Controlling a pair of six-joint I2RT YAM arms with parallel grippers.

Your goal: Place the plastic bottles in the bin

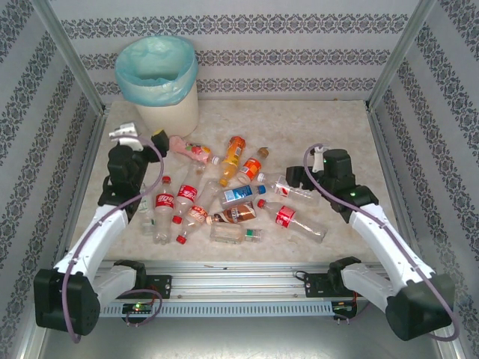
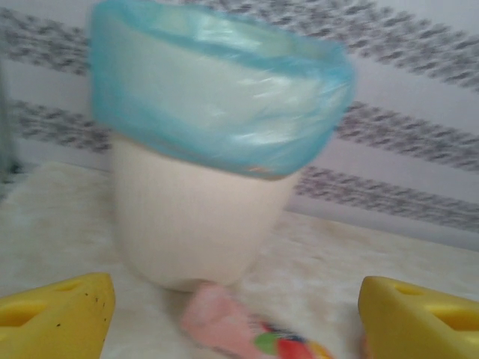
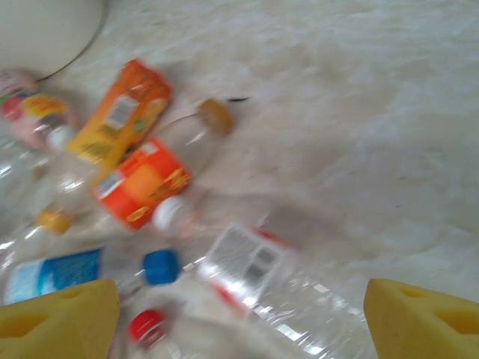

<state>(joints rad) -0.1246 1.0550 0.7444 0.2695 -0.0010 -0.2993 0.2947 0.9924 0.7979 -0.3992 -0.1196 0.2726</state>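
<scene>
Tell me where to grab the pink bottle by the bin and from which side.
Take the pink bottle across its middle, from above, jaws across its long axis. It lies flat, one end at the foot of the bin, crowding that end; its middle looks free.

Bottle labels seem too blurred to read.

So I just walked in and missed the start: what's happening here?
Two robot arms are working on getting plastic bottles into the bin. The bottles lie scattered on the table, none held. The left gripper hovers open over a pink bottle in front of the bin; the right gripper hovers open over a clear red-labelled bottle at the pile's right edge.
</scene>
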